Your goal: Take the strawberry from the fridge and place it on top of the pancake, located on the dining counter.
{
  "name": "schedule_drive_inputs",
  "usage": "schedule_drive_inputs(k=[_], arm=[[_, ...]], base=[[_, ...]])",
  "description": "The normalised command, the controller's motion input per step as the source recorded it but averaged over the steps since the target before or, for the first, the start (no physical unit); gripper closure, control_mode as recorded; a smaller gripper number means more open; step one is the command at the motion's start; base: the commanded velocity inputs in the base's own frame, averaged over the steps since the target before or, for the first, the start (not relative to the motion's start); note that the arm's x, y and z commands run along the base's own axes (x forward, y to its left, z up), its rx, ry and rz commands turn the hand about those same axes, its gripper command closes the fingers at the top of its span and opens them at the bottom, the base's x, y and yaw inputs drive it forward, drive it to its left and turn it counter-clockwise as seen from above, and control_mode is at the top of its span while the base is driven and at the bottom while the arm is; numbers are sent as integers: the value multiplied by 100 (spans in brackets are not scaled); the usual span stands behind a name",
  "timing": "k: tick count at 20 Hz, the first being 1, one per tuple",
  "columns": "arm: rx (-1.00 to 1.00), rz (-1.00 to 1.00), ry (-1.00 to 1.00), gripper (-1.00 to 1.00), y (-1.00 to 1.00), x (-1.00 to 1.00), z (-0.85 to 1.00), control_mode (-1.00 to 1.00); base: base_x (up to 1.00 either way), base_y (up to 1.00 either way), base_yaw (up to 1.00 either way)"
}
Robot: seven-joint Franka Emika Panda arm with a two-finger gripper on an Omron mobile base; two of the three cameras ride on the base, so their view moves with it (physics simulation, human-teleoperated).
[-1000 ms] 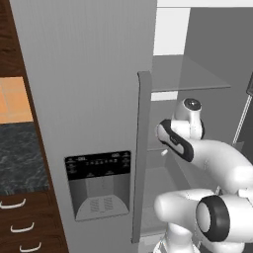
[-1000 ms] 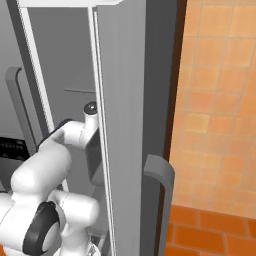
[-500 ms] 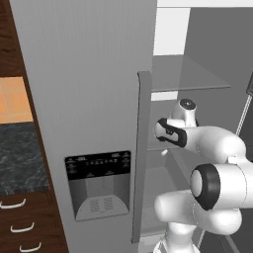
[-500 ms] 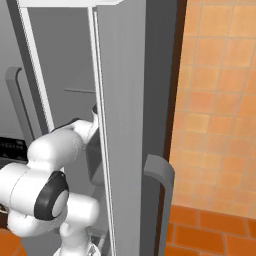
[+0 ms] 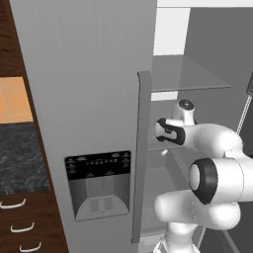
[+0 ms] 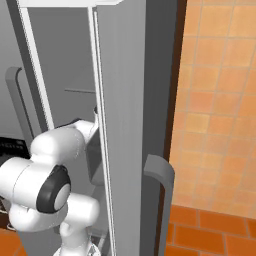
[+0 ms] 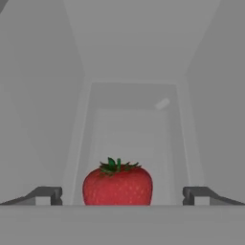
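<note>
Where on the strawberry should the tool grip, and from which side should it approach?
Grip the strawberry across its red sides, clear of the green leaves, coming straight down from above. It lies on its side, centred between the open tool's fingers, with space either side.

Kitchen (fridge point(image 5: 94, 84), tiled wall point(image 6: 220, 90))

strawberry point(image 7: 117, 184): bright red, seeded, green leafy cap toward the fridge's back, lying on its side on a pale grey surface inside the fridge, low and centred in the hand view. fridge point(image 5: 89, 99): light grey, two-door; left door shut, long vertical handle, black-panelled dispenser low on it. Right door swung open, grey interior with a glass shelf exposed.
</note>
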Motion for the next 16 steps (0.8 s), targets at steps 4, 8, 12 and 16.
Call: schedule_drive_inputs(k=[4,8,12,16], arm=[[0,0,0,-100,0,9,-19,-100],[0,0,3,100,6,3,-26,-100],[0,0,3,100,0,2,-22,-100],[0,0,1,100,4,0,-22,-100]], base=[[0,0,0],[0,0,0],[0,0,0],[0,0,0]])
